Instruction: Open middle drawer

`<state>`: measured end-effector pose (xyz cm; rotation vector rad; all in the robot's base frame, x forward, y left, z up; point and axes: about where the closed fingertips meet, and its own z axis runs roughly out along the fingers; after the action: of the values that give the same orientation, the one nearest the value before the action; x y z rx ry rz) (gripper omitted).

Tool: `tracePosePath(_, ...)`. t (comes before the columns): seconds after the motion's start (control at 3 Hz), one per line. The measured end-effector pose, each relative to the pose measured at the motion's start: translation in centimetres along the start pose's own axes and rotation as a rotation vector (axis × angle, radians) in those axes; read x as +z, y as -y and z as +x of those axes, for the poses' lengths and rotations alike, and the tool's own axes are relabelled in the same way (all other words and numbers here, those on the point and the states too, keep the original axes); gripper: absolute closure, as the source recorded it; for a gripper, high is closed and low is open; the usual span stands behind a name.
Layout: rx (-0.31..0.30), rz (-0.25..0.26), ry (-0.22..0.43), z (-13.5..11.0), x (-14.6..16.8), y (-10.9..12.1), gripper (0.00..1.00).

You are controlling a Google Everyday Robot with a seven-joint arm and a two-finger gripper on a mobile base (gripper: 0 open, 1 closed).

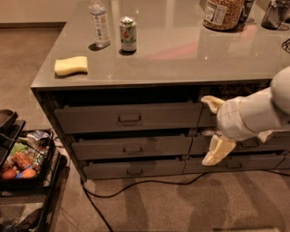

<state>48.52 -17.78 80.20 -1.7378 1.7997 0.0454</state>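
Observation:
The middle drawer [131, 147] is the dark-grey mid-height front in the left column of the cabinet, with a small loop handle [132, 148] at its centre. It sits between a taller drawer [129, 118] above and a slimmer one [133, 168] below. My gripper [211, 129] is to the right of the middle drawer, in front of the gap between the two drawer columns. Its two cream fingers are spread apart, one up [211, 103] and one down [217, 152], holding nothing. My white arm hides part of the right column.
On the grey countertop [181, 59] are a yellow sponge [71, 65], a water bottle [99, 22], a can [128, 34] and a jar [222, 13]. A black cable [136, 186] lies on the carpet. A low cart with food [22, 158] stands at the left.

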Motion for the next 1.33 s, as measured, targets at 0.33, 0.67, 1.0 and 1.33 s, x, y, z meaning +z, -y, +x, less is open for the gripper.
tracePosePath(0.33,0.033,-0.014,-0.036,3.9,4.5,-0.4,0.00)
tracePosePath(0.67,0.087,0.015,0.037,6.9,9.5,-0.3,0.00)
tracePosePath(1.0,0.101,-0.017,0.057,8.2,11.9,-1.6,0.00)
tracePosePath(1.33,0.101,-0.016,0.057,8.1,11.8,-1.6,0.00)
